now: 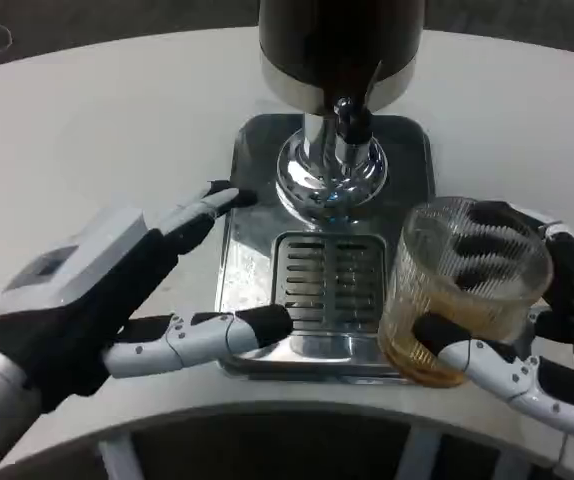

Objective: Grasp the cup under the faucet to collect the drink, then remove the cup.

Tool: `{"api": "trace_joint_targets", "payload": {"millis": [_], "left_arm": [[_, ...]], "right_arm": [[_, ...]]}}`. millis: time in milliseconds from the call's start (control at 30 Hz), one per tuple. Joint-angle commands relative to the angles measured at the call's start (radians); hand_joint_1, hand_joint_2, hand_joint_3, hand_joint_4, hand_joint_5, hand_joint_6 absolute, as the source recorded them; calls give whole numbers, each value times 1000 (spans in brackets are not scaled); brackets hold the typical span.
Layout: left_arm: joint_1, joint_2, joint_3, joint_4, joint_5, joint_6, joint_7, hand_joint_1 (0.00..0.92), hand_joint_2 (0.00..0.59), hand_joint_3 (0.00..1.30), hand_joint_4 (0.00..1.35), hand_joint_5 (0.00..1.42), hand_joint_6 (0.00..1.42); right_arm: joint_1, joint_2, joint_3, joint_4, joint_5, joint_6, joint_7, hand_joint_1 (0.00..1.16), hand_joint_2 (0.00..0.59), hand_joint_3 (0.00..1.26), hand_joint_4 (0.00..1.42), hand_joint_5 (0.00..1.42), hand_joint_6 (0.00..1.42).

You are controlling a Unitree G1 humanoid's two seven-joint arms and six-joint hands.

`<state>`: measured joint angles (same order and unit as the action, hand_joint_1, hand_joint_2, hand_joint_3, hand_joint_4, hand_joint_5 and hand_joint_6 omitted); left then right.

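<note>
In the head view, a ribbed clear glass cup is held by the right hand. The fingers are wrapped around the far side of the cup and are seen through the glass, while a white and black thumb is pressed against the near side, low on the wall. An amber drink is seen in the lower part of the cup. The cup is kept upright, to the right of the drip grille and beside the right edge of the metal base; its bottom is clear of the table.

The faucet is located up and to the left of the right hand, apart from the cup, under the dark body of the dispenser.

The left hand is seen to the left of the base, open and holding nothing. One finger is stretched toward the base's left edge, and another is held in the air above its front left corner, beside the grille. The cup is well to the right of this hand, across the grille.
</note>
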<state>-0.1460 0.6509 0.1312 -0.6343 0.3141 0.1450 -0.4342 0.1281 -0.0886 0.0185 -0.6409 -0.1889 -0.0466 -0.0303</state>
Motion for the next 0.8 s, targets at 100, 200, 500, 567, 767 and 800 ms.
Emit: {"api": "trace_joint_targets", "payload": {"millis": [100, 200, 500, 567, 767, 800], "left_arm": [[69, -2, -22, -92, 35, -8, -12, 0, 45, 76, 0, 18, 169], [106, -6, -23, -131, 45, -8, -12, 0, 49, 56, 0, 0, 146], [194, -18, -30, -217, 68, -19, -18, 0, 50, 32, 0, 0, 126], [208, -20, -35, -232, 81, -20, -18, 0, 50, 30, 0, 0, 122], [229, -22, -49, -263, 126, -24, -27, 0, 51, 5, 0, 0, 96], [233, -22, -49, -268, 133, -24, -30, 0, 51, 1, 0, 0, 91]], "right_arm": [[79, -27, -9, -106, 39, -90, 52, 817, 262, 836, 1001, 1181, 1288], [113, -44, -27, -140, 64, -100, 79, 822, 265, 844, 1008, 1192, 1299], [184, -100, -96, -202, 133, -145, 154, 818, 262, 851, 1013, 1194, 1305], [194, -108, -109, -209, 145, -154, 166, 817, 262, 852, 1013, 1204, 1305], [216, -126, -142, -223, 167, -179, 194, 816, 262, 854, 1024, 1207, 1305], [219, -128, -146, -224, 170, -183, 199, 816, 262, 856, 1024, 1207, 1305]]}}
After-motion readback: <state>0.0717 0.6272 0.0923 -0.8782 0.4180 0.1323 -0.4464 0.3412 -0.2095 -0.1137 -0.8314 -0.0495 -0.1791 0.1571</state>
